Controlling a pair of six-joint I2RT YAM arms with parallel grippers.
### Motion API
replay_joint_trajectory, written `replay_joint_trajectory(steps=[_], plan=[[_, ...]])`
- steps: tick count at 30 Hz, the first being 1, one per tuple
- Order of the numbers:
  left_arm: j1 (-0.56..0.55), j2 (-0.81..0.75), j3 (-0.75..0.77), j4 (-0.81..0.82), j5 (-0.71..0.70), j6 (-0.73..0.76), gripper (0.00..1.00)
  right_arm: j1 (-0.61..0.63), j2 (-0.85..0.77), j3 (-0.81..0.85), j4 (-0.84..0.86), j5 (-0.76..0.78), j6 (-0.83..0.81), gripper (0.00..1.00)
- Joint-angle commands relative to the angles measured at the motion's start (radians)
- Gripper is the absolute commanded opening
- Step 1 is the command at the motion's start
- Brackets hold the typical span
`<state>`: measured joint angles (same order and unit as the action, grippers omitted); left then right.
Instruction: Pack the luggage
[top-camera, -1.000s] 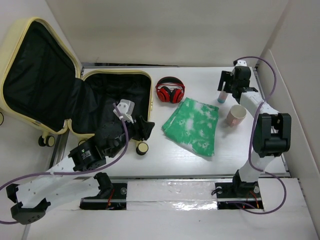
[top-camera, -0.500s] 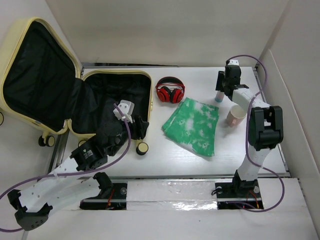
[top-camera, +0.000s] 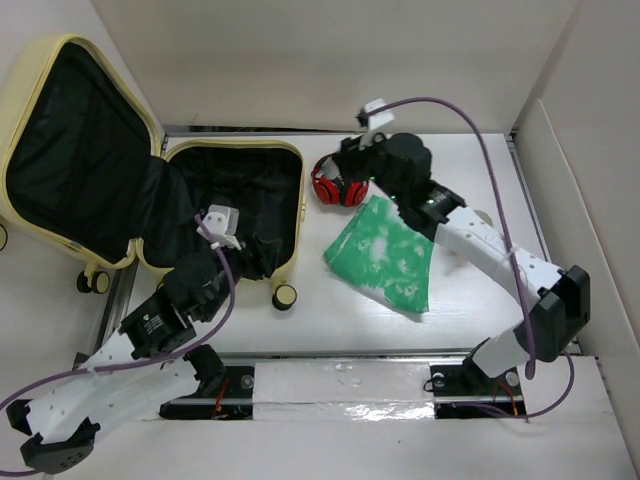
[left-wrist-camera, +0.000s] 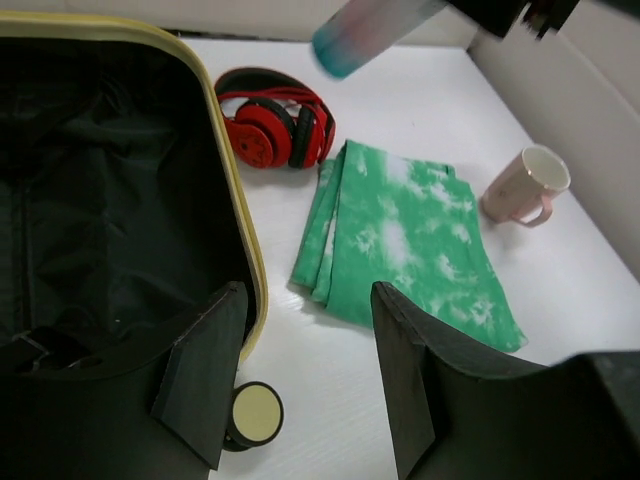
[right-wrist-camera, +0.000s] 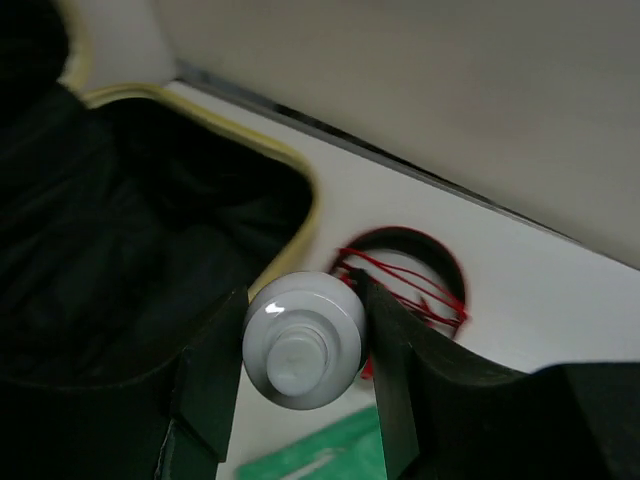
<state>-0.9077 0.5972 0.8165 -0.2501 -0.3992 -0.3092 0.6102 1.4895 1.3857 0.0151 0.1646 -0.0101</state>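
Note:
The pale-yellow luggage (top-camera: 302, 205) lies open at the left, lid up, its black lining showing. It also shows in the left wrist view (left-wrist-camera: 236, 205) and the right wrist view (right-wrist-camera: 300, 220). My right gripper (top-camera: 352, 160) is in the air over the red headphones (top-camera: 338, 186), next to the luggage's right rim. It is shut on a bottle with a white cap (right-wrist-camera: 303, 340) and a teal-to-pink body (left-wrist-camera: 365, 28). My left gripper (top-camera: 262, 258) is open and empty at the luggage's near right corner, its jaws (left-wrist-camera: 310, 292) over the black lining.
A folded green-and-white cloth (top-camera: 390, 250) lies right of the luggage. A pink mug (left-wrist-camera: 520, 185) stands beyond it, mostly hidden by my right arm in the top view. A caster wheel (top-camera: 285, 296) sticks out at the luggage's near corner. Walls close in the right side.
My right arm has swung left from the back right corner with the bottle, to above the headphones. My left arm has drawn back and left a little.

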Motion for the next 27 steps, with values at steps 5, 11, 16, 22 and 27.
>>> replay_joint_trajectory(steps=[5,11,16,22,27], plan=[[0.004,-0.163,-0.027,0.061,-0.114,-0.028,0.5,0.236,0.28,0.264,0.062,-0.318,0.064,0.29],[0.004,-0.211,-0.03,0.048,-0.138,-0.044,0.5,0.307,0.546,0.51,0.042,-0.445,0.139,0.29],[0.004,-0.206,-0.03,0.045,-0.138,-0.048,0.51,0.318,0.756,0.7,0.028,-0.6,0.249,0.28],[0.004,-0.189,-0.027,0.043,-0.139,-0.048,0.51,0.327,0.865,0.786,-0.022,-0.568,0.272,0.28],[0.004,-0.18,-0.023,0.038,-0.138,-0.048,0.5,0.298,0.963,0.895,-0.09,-0.343,0.245,0.3]])
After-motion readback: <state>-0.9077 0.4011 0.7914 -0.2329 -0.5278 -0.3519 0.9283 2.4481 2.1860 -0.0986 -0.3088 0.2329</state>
